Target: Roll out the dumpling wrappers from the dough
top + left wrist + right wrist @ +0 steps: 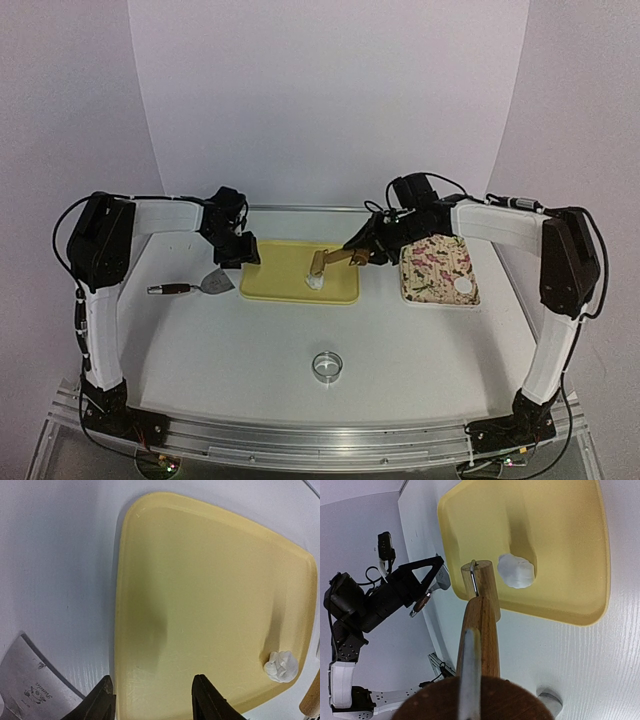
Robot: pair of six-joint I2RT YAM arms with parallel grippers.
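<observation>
Where the worktop starts at the far left, a scraper lies flat. Its dark handle points left and its metal blade points toward the yellow tray, near the tray's left edge but apart from it. Just right of the scraper, the left hand hangs over that same left edge. In the left wrist view its two dark fingers stand spread, with bare tray surface showing between them and nothing pinched. The scraper's blade lies off to their left.

The tray sits at the middle of the worktop. A small, crumpled white lump of dough rests on its right part, close to the near rim. Well in front of the tray, a shiny ring cutter stands alone.

A wooden roller slants down from the right, and its free end comes just beside the dough. Whether the two touch cannot be told. The right hand is pinched on the roller's other end. From the right wrist the roller runs straight out toward the lump.

Farther right lies a flower-patterned tray, apart from the yellow one. One flat, round, white dumpling wrapper lies in its near right corner.
</observation>
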